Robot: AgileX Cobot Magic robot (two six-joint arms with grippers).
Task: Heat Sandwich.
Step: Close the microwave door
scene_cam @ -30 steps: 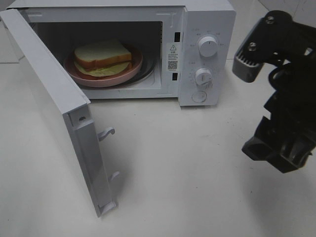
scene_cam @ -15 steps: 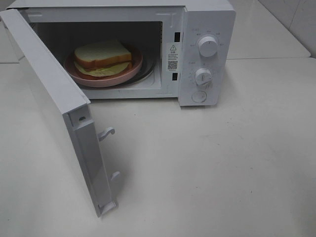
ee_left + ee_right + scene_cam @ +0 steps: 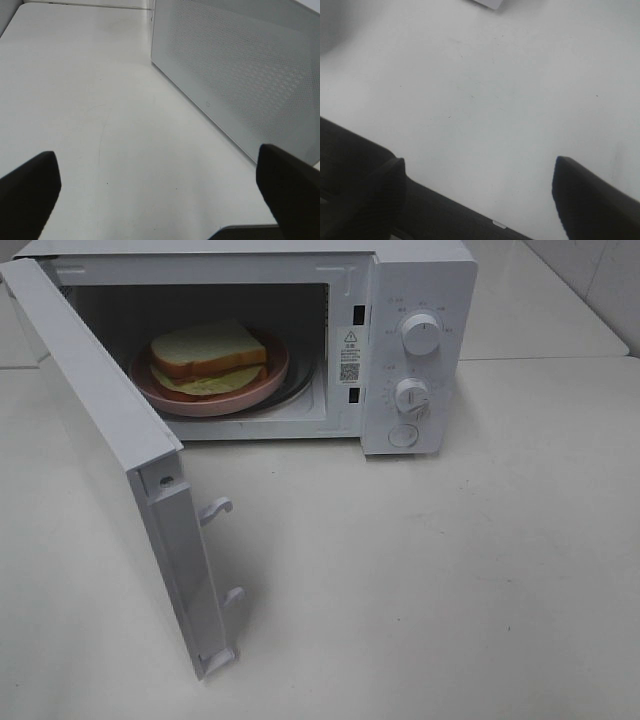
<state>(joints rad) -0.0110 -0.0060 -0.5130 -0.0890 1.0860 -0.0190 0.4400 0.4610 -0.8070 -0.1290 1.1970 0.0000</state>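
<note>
Sandwich point(image 3: 208, 355) on pink plate point(image 3: 205, 403) already inside microwave point(image 3: 420, 285): loading looks done. Microwave door point(image 3: 110, 430) stands wide open, not yet closed. Timer knob point(image 3: 411, 395) on microwave front likely next. Left gripper point(image 3: 159, 182) spread wide, empty, beside door's outer face. Right gripper point(image 3: 480, 175) jaws apart, empty, above table point(image 3: 510, 85).
</note>
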